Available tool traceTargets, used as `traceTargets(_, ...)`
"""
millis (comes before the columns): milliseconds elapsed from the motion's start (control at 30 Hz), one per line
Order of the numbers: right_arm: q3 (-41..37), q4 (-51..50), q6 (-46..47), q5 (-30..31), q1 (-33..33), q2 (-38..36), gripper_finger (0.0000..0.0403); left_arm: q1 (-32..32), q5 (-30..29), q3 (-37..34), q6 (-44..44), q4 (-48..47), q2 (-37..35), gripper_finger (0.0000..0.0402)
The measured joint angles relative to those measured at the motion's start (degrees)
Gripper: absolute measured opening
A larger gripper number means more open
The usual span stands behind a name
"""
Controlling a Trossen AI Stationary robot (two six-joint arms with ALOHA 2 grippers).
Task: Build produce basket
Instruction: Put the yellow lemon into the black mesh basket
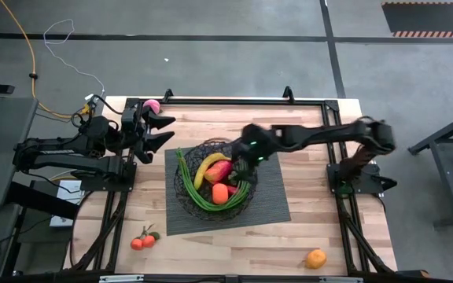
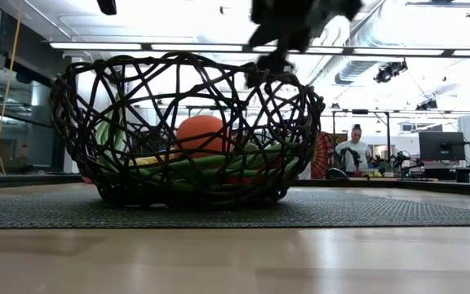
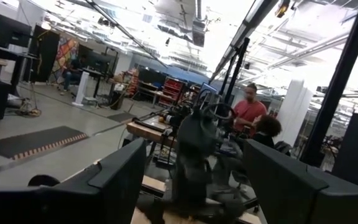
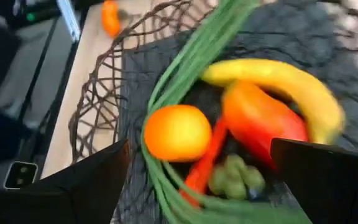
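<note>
The black wire basket [image 1: 189, 189] stands on a dark grey mat [image 1: 274, 200] mid-table. In it lie a yellow banana [image 4: 284, 84], a red-orange mango [image 4: 263, 121], an orange [image 4: 177, 132], a red chili [image 4: 205, 163], long green beans [image 4: 191, 53] and a dark green piece [image 4: 235, 177]. My right gripper [image 1: 241, 163] hangs open over the basket's right side, with nothing between its fingers. My left gripper [image 1: 167, 130] waits open at the table's far left, raised and empty. A pink ball [image 1: 153, 105] shows just beyond it.
Small tomatoes [image 1: 144, 240] lie on the wood near the front left. A loose orange [image 1: 315, 258] sits at the front right. The mat reaches past the basket toward the right. People stand in the room behind the table.
</note>
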Motion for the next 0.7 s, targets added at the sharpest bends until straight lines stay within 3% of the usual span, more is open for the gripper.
traceTargets(333, -29.28, 39.57, 21.31, 10.82, -0.34, -23.49, 0.0369, 0.0, -0.51, 0.0, 0.0, -0.4, 0.0, 0.0257)
traceTargets(500, -34.03, 53.86, 21.59, 15.24, -0.3, -28.2, 0.0369, 0.0, -0.43, 0.0, -0.02, -0.52, 0.0, 0.0257)
traceTargets(700, -33.61, 57.77, 19.57, 15.36, -0.3, -29.56, 0.0369, 0.0, -0.09, 0.0, -0.02, -0.91, 0.0, 0.0257)
